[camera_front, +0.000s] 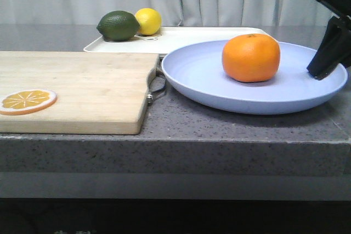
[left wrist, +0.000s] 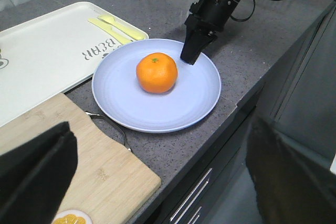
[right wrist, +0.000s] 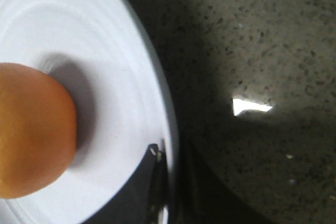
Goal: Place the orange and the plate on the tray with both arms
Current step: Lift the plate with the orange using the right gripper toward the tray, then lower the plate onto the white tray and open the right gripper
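Note:
The orange (camera_front: 250,57) sits on the pale lavender-blue plate (camera_front: 208,78), which lies on the grey counter just in front of the cream tray (camera_front: 186,38). My right gripper (camera_front: 323,68) is at the plate's right rim. In the right wrist view its jaws are closed over the rim (right wrist: 170,177), one finger on top and one outside, with the orange (right wrist: 29,135) close by. My left gripper (left wrist: 165,182) is open and empty, high above the counter's front edge, looking down on the orange (left wrist: 156,72), plate (left wrist: 157,108) and tray (left wrist: 47,61).
A lime (camera_front: 118,25) and a lemon (camera_front: 148,21) sit at the tray's back left. A wooden cutting board (camera_front: 77,86) with a metal handle lies left of the plate and carries an orange slice (camera_front: 27,101). Yellow cutlery (left wrist: 116,28) lies on the tray.

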{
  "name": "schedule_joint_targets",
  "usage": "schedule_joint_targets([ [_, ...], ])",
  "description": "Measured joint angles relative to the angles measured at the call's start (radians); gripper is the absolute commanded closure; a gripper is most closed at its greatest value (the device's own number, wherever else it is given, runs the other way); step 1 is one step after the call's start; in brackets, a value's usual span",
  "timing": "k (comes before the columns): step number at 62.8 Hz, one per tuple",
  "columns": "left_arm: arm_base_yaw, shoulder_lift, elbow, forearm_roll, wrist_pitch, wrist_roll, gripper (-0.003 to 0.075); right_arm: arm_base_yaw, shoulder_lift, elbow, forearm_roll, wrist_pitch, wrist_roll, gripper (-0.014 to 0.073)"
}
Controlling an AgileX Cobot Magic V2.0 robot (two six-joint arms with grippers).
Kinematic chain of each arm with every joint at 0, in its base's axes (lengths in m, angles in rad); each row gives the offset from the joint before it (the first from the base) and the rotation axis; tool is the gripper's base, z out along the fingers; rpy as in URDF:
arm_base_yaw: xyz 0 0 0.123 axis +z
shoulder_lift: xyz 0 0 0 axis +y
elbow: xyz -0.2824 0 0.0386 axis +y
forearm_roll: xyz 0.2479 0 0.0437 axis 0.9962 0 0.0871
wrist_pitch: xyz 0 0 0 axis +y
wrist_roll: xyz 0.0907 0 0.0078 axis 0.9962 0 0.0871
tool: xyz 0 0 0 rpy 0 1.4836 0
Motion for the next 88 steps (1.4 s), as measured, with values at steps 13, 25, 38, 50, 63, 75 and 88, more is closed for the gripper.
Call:
schedule_joint_targets([
  [13, 0.000, 0.000, 0.000, 0.000, 0.000, 0.000, 0.0090, 0.000, 0.000, -0.035, 0.017, 0.027, -0.002, 0.0658],
  [25, 0.000, 0.000, 0.000, 0.000, 0.000, 0.000, 0.0090, 0.000, 0.000, -0.090, 0.018, 0.086, -0.010, 0.0658],
  [38, 0.000, 0.000, 0.000, 0.000, 0.000, 0.000, 0.0090, 0.000, 0.000, -0.136, 0.071, 0.148, -0.011, 0.0658],
  [50, 0.000, 0.000, 0.000, 0.000, 0.000, 0.000, 0.0090, 0.002, 0.000, -0.174, 0.148, 0.147, 0.054, 0.0658],
  [63, 0.000, 0.000, 0.000, 0.000, 0.000, 0.000, 0.0090, 0.027, 0.021, -0.279, 0.152, 0.094, 0.181, 0.0658],
  [75, 0.000, 0.000, 0.000, 0.000, 0.000, 0.000, 0.0090, 0.076, 0.125, -0.439, 0.152, 0.083, 0.298, 0.0658],
  [88, 0.000, 0.000, 0.000, 0.000, 0.001, 0.000, 0.0090, 0.109, 0.304, -0.634, 0.148, 0.074, 0.380, 0.0658],
])
